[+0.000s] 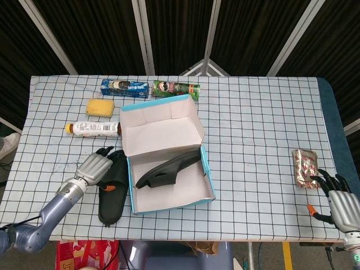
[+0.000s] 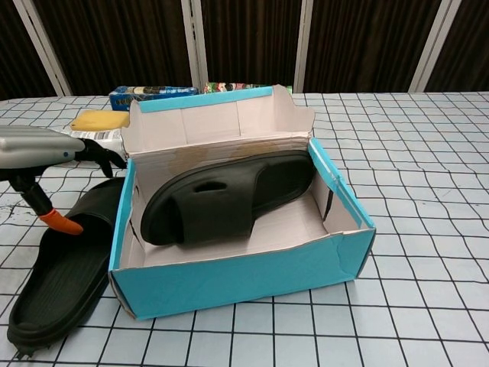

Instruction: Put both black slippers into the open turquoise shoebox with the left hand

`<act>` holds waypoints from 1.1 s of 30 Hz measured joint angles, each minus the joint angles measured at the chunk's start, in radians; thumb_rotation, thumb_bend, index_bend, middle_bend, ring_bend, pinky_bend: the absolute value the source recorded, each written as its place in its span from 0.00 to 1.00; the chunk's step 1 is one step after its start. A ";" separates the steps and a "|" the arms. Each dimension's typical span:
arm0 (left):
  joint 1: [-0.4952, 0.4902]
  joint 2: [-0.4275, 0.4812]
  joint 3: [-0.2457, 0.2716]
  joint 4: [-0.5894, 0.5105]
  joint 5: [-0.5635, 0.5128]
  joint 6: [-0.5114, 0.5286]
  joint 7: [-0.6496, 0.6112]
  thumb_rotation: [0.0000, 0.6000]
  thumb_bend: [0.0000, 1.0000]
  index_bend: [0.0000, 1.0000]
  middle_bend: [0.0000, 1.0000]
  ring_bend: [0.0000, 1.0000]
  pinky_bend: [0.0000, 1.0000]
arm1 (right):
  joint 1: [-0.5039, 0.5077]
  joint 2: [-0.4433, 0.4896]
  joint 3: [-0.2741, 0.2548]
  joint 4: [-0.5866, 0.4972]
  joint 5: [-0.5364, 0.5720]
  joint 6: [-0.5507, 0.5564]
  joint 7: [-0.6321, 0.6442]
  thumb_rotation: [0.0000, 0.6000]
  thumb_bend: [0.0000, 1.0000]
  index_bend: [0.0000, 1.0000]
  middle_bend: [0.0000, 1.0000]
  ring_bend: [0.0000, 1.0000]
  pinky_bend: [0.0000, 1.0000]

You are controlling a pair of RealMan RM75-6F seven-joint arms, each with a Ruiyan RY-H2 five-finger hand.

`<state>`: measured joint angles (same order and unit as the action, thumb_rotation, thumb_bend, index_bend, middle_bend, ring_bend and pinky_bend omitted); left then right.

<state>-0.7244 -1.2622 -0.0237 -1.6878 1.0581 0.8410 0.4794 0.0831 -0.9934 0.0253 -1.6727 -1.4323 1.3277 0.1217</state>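
Observation:
The open turquoise shoebox [image 1: 209, 181] [image 2: 244, 277] stands mid-table with its lid upright at the back. One black slipper [image 1: 169, 167] [image 2: 229, 200] lies tilted inside it, heel end resting on the right wall. The other black slipper [image 1: 112, 194] [image 2: 65, 267] lies on the checked cloth along the box's left wall. My left hand [image 1: 95, 167] [image 2: 42, 151] hovers over that slipper's far end, fingers spread toward the box, the orange-tipped thumb hanging down near the strap, holding nothing. My right hand [image 1: 340, 202] hovers at the near right table edge, fingers apart and empty.
Behind the box lie a blue packet [image 1: 124, 87], a green can [image 1: 176, 88], a yellow sponge [image 1: 100, 107] and a white bottle [image 1: 93, 129] [image 2: 92, 136]. A foil packet [image 1: 305, 167] sits beside my right hand. The near table edge is close to the slipper's heel.

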 measured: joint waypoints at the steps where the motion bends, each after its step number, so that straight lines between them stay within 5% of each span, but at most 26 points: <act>1: -0.003 -0.010 -0.001 0.008 -0.006 -0.002 0.001 0.74 0.22 0.11 0.17 0.01 0.13 | 0.000 0.000 0.000 0.000 0.001 0.000 0.001 1.00 0.31 0.21 0.10 0.16 0.04; 27: -0.028 -0.123 0.006 0.156 -0.028 -0.009 -0.024 0.75 0.25 0.20 0.25 0.03 0.13 | 0.009 -0.004 0.001 0.002 0.016 -0.020 -0.010 1.00 0.31 0.21 0.11 0.16 0.04; 33: -0.021 -0.135 0.019 0.171 -0.020 0.001 -0.015 0.75 0.26 0.29 0.39 0.05 0.13 | 0.011 -0.005 0.001 0.002 0.020 -0.025 -0.014 1.00 0.31 0.21 0.11 0.16 0.04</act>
<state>-0.7456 -1.3969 -0.0044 -1.5170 1.0384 0.8421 0.4645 0.0941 -0.9985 0.0267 -1.6710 -1.4125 1.3025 0.1073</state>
